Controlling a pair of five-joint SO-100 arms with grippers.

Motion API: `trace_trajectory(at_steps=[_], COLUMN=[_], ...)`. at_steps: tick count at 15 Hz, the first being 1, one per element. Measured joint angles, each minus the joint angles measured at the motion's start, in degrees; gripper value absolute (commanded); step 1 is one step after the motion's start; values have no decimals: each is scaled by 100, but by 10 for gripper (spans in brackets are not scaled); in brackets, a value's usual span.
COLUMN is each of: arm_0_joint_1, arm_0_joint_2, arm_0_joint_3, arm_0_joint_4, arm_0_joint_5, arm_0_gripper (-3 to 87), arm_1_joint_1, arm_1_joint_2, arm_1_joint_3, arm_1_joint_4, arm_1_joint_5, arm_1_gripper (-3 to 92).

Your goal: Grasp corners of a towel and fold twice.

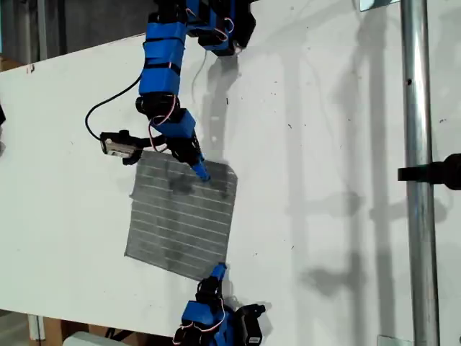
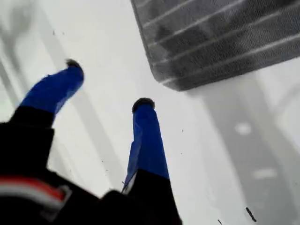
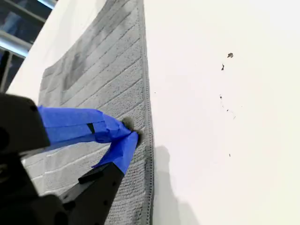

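The grey striped towel (image 1: 180, 216) lies flat on the white table (image 1: 324, 180). My second gripper (image 1: 202, 173) reaches in from the top of the exterior view. Its tips are pressed together on the towel (image 3: 93, 70), just inside the edge and near the corner (image 1: 232, 169) at the exterior view's upper right; my second gripper (image 3: 130, 131) is shut on the cloth there. My first gripper (image 1: 215, 274) comes from the bottom of the exterior view. It stands open (image 2: 108, 86) above bare table, a short way from the nearest towel corner (image 2: 176, 84).
A vertical metal pole (image 1: 418, 173) with a black clamp (image 1: 436, 173) stands at the exterior view's right. A black cable (image 1: 108, 104) loops beside the second arm. The table's near edge runs along the bottom of the exterior view.
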Motion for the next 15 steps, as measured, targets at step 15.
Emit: trace_trajectory(at_steps=[15], arm_0_joint_1=[0], arm_0_joint_2=[0], arm_0_joint_3=[0], arm_0_joint_4=[0], arm_0_joint_5=[0], arm_0_gripper=[-29], arm_1_joint_1=[105], arm_1_joint_2=[-4052], arm_1_joint_3=[-1723], arm_1_joint_4=[-246], arm_1_joint_5=[-536], arm_1_gripper=[332])
